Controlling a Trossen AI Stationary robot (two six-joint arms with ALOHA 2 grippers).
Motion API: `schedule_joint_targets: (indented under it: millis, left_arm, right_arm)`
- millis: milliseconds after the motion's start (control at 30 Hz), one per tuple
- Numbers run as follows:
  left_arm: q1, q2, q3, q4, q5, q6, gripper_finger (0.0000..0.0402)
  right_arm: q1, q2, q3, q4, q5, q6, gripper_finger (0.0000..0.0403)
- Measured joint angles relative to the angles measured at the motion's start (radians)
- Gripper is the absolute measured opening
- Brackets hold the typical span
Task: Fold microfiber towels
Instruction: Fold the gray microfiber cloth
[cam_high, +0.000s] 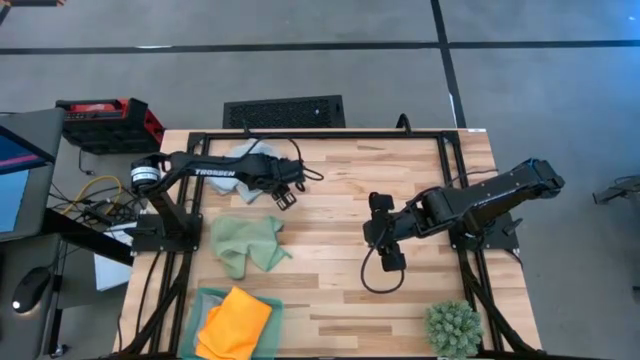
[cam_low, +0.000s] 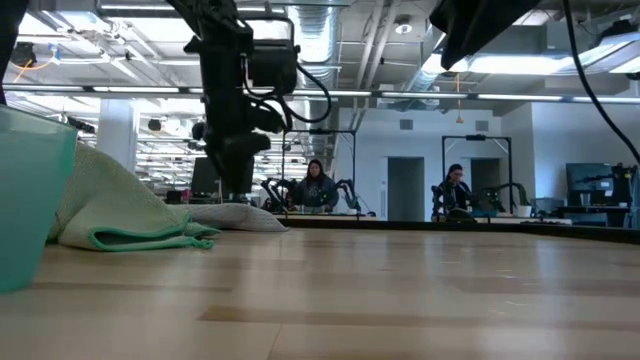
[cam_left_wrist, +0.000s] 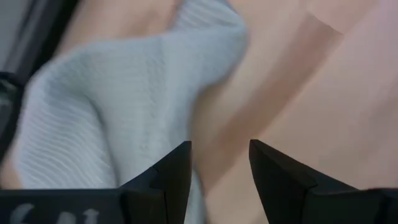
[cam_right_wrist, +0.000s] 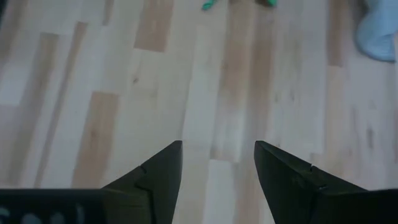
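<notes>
A pale grey-blue towel (cam_high: 243, 156) lies crumpled at the far left of the table, also visible in the left wrist view (cam_left_wrist: 112, 106) and low view (cam_low: 235, 215). My left gripper (cam_high: 287, 192) (cam_left_wrist: 221, 165) stands open over the towel's right-hand edge and bare wood, pointing steeply down. A light green towel (cam_high: 245, 243) (cam_low: 120, 222) lies bunched nearer the front. An orange towel (cam_high: 235, 320) rests on the green tray (cam_high: 203, 298). My right gripper (cam_high: 378, 215) (cam_right_wrist: 217, 165) hangs open above bare wood mid-table.
A spiky green plant (cam_high: 453, 328) stands at the near right corner. Black frame rails (cam_high: 450, 150) run along the table's sides. A red case (cam_high: 108, 120) sits off the table, far left. People sit at benches (cam_low: 315, 185) in the room beyond. Bare wood lies between the arms.
</notes>
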Motion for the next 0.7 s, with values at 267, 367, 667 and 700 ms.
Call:
schedule_joint_targets:
  millis: [267, 367, 667, 700]
  left_arm:
    - [0.047, -0.001, -0.046, 0.035, -0.017, 0.000, 0.0153]
    - [0.070, -0.001, -0.068, 0.092, -0.024, 0.026, 0.0153]
    - [0.118, -0.001, -0.114, 0.177, 0.039, 0.101, 0.0153]
    - [0.121, -0.001, -0.117, 0.178, 0.034, 0.102, 0.0153]
  right_arm:
    - [0.000, 0.000, 0.000, 0.001, 0.047, -0.003, 0.0223]
    - [0.000, 0.000, 0.000, 0.003, 0.048, -0.003, 0.0223]
    - [0.000, 0.000, 0.000, -0.007, 0.045, -0.011, 0.0223]
    - [0.000, 0.000, 0.000, -0.010, 0.045, -0.011, 0.0223]
